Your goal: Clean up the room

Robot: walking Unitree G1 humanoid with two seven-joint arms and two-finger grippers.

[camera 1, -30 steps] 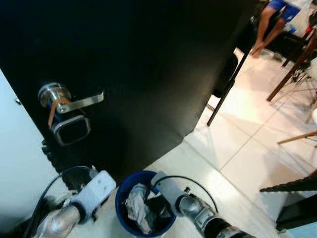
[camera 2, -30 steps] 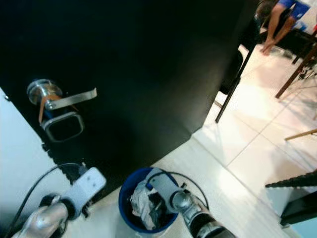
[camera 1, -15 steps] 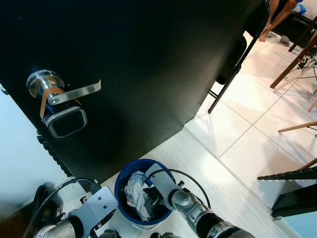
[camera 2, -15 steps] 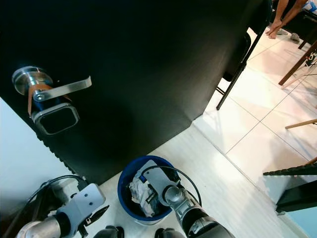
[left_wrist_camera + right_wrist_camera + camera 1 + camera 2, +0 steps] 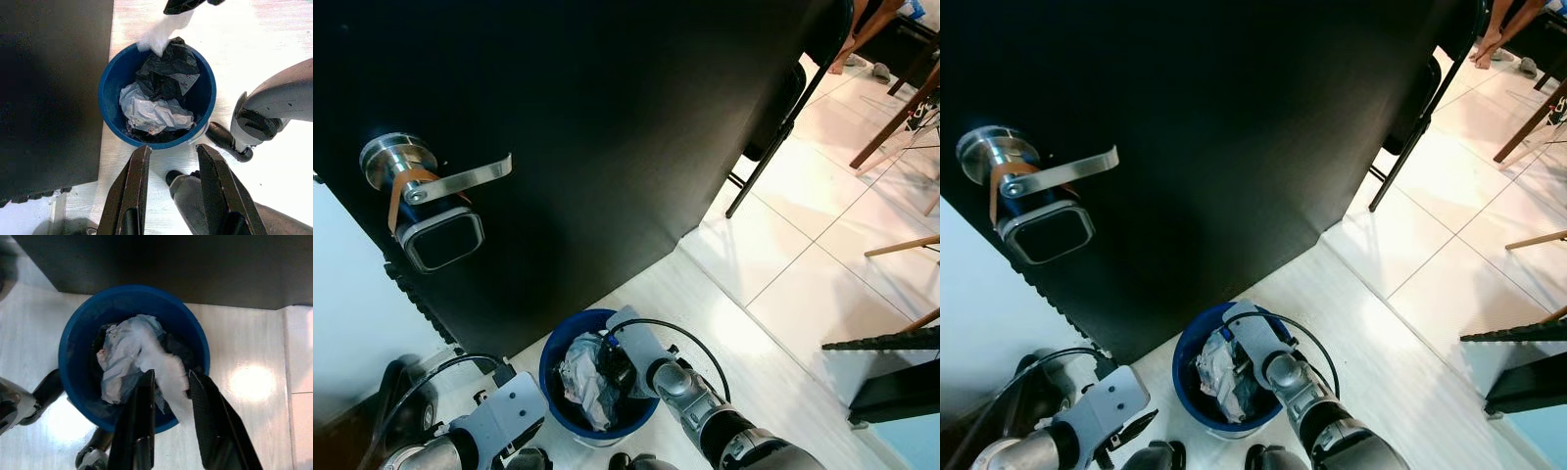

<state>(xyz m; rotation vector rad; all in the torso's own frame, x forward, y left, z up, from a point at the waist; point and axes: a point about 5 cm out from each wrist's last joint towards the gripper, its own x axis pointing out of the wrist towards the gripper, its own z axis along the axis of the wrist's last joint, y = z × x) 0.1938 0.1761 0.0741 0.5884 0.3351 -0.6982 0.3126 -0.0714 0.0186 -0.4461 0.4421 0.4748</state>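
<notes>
Looking down past our arms, we see a round blue bin [image 5: 595, 387] standing on the pale tiled floor [image 5: 783, 294], just in front of a large black door [image 5: 587, 127]. The bin holds crumpled white paper [image 5: 154, 113] and dark, bag-like rubbish [image 5: 166, 73].

Our right end effector [image 5: 168, 377] hangs over the bin's rim on the side toward the open floor. In the right wrist view its two black fingers [image 5: 139, 426] stand a little apart with a white wad of tissue [image 5: 166, 364] falling from between them, let go toward the rubbish inside the bin. In the left wrist view the same wad falls away from the dark fingertips at the bin's far rim.

Our left end effector [image 5: 168, 196] hovers low beside the bin on the other side, well short of touching it. Its fingers [image 5: 129, 191] are spread apart with nothing between them, pointed toward the bin's near rim.

On the door, a silver lever handle [image 5: 460, 181] sits above a dark rectangular lock pad [image 5: 440, 243]. Beyond the door's edge stands a black chair [image 5: 773, 117], with wooden furniture legs [image 5: 891, 117] farther off. A person's bare feet [image 5: 1489, 44] show at the far corner of the room.
</notes>
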